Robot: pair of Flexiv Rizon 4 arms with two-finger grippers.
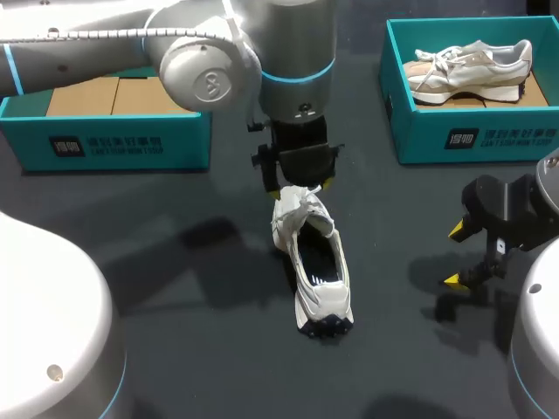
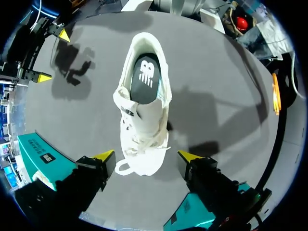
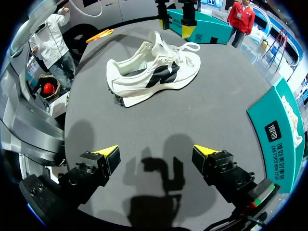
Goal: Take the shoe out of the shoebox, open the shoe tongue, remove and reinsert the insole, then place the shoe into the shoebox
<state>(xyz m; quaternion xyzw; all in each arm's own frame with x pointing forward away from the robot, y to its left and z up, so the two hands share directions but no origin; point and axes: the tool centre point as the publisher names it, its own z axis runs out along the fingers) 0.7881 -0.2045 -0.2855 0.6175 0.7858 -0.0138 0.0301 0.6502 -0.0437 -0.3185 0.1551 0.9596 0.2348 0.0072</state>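
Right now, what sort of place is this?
Probably a robot work bench for shoe handling: a dark table, a teal shoebox holding a pale shoe, and a white shoe on the table at the left gripper.

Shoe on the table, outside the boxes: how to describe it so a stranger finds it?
On the dark table, nearer the robot than the two teal shoeboxes, a white shoe stands with its front below the left gripper's open fingers. The other shoe lies inside the right shoebox; this one shows a black insole.
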